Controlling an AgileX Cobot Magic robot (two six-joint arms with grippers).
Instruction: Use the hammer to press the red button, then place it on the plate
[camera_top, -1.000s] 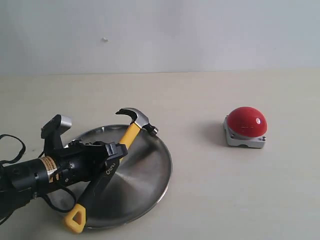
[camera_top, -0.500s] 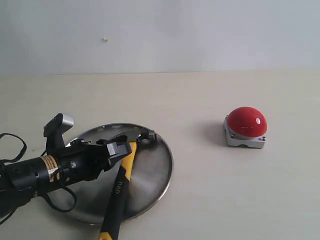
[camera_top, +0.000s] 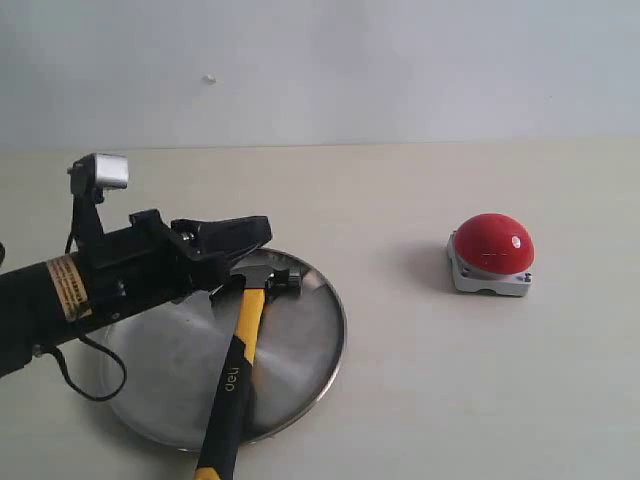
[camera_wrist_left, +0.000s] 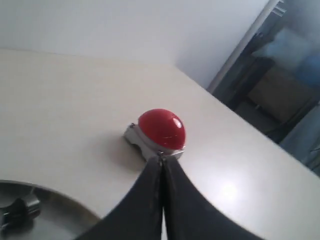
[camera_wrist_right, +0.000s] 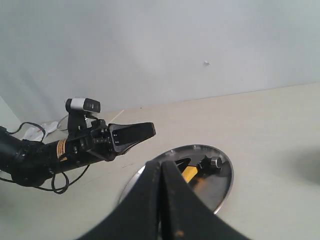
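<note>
The plate (camera_top: 334, 322) is sitting on the pale table (camera_top: 450, 400) and is holding one thing, the hammer (camera_top: 243, 340). The hammer is lying flat across the plate's brushed floor. Its dark steel head is resting just inside the far rim, and its yellow-and-black handle is running back over the middle of the dish. The handle is crossing the near rim, so its butt end is sticking out beyond the plate, where the edge of the exterior view is cutting it off. Whether that end is touching the table cannot be told.

The left gripper (camera_top: 262, 232) is hovering above the plate's far side, over the hammer's head but apart from it. Its two black fingers are pressing flat against each other, tip to tip, pinching nothing. The left wrist view is catching a piece of the plate's rim with the hammer's head just inside it.

The red button (camera_top: 492, 243) is sitting well apart from the plate, off to the plate's right in the exterior view, its glossy dome upright on the grey square base.

The right gripper (camera_wrist_right: 161, 167) is showing only in its own wrist view. Its fingers are likewise pressing together with nothing between them. The plate with the hammer in it is lying beyond their tips, while the left arm (camera_wrist_right: 45, 155) is reaching in over the plate's farther side.
</note>
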